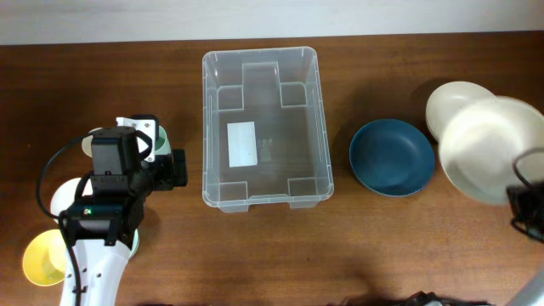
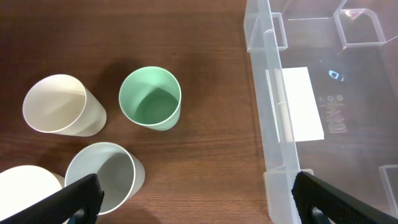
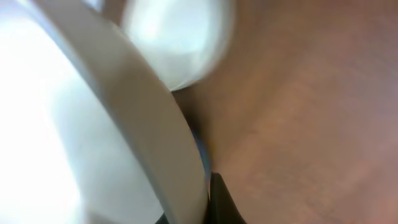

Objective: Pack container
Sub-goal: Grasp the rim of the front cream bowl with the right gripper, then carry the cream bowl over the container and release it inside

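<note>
Hardly begun. Container central on the surface, holding nothing; cups, blue bowl and white bowls all left to pack. Left hand spread open over cups. Right hand against a white bowl's rim, gripping it.

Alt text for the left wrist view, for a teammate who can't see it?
Open left gripper hangs above the wooden table: the empty clear container, white label on its bottom, fills the right; a green cup, cream cup, grey cup and a cropped white rim sit left.
</note>
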